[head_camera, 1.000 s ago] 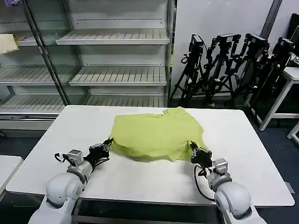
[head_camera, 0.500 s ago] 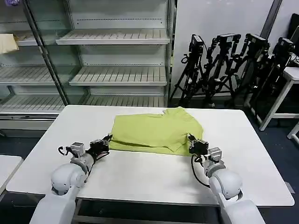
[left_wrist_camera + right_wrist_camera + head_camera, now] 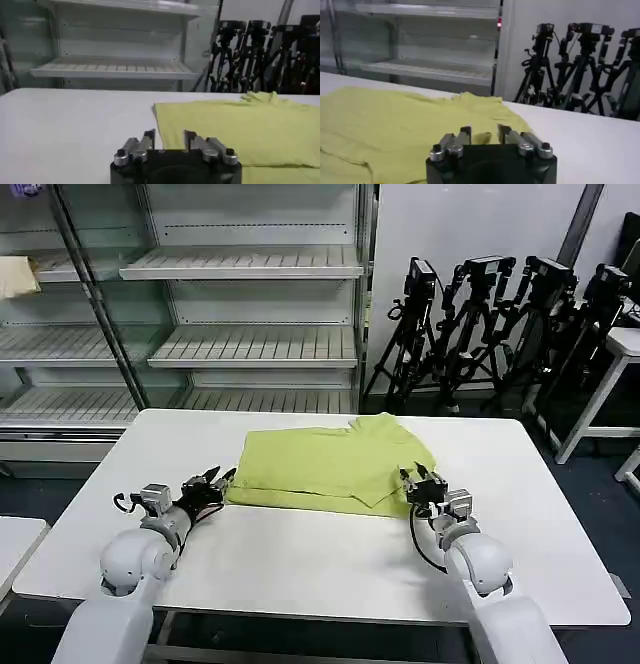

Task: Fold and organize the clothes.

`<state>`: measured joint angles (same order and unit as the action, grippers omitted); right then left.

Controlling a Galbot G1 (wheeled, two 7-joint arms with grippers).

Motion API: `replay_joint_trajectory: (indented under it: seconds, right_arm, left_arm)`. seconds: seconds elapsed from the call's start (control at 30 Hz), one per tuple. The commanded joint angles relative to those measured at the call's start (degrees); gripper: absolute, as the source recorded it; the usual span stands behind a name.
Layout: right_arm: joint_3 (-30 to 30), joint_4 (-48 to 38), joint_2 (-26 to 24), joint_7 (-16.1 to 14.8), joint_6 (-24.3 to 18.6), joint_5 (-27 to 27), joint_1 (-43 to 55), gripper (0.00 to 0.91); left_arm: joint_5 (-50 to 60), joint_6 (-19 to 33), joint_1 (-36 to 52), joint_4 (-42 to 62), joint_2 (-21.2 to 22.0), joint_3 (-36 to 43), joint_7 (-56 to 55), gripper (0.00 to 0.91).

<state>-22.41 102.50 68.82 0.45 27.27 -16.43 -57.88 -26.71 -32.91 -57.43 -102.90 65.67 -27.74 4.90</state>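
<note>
A lime T-shirt lies folded flat mid-bench, the left pincer and right pincer both released and empty at its near corners; light, limp cotton, it looks best pinched at edges or corners

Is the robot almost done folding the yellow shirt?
Partly. The shirt lies folded over once on the table, with a doubled layer along its near edge. Right now nothing is held: the left gripper sits open by the shirt's near left corner, and the right gripper sits open at its near right corner. It is still a wide rectangle, so more folds and tidying probably remain.
</note>
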Motion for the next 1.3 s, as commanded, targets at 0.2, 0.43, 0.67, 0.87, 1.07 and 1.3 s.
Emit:
replay_joint_trajectory:
  seconds: [0.2,0.43,0.67,0.87,1.07,1.3]
  right_arm:
    - [-3.3,6.2,-3.3,1.2,5.2,-2.5,-8.2,0.907]
    - [-5.2,7.0,-4.0,0.8,5.8,-4.1,-11.4,0.000]
    - [-4.9,5.3,-3.5,0.5,5.8,-5.9,-10.4,0.000]
    - [-4.5,4.6,-3.4,0.0,5.8,-6.0,-9.7,0.000]
    - [-4.6,5.6,-3.1,-0.2,5.8,-6.2,-10.3,0.000]
    - [-5.7,11.0,-2.9,-0.3,5.6,-5.8,-13.6,0.000]
  left_arm:
    - [3.4,-0.2,-4.3,-2.7,-1.5,3.7,-0.6,0.907]
    - [6.3,-0.3,-2.5,1.0,-1.1,4.1,-1.0,0.010]
    - [6.3,-0.3,-2.1,2.8,-0.5,4.2,-0.7,0.010]
    - [6.8,-0.3,-2.5,3.1,0.3,4.5,0.0,0.000]
    - [7.7,-0.3,-3.0,3.2,0.2,5.0,0.2,0.000]
    - [9.4,-0.3,-7.7,-3.0,-1.1,3.2,1.0,0.000]
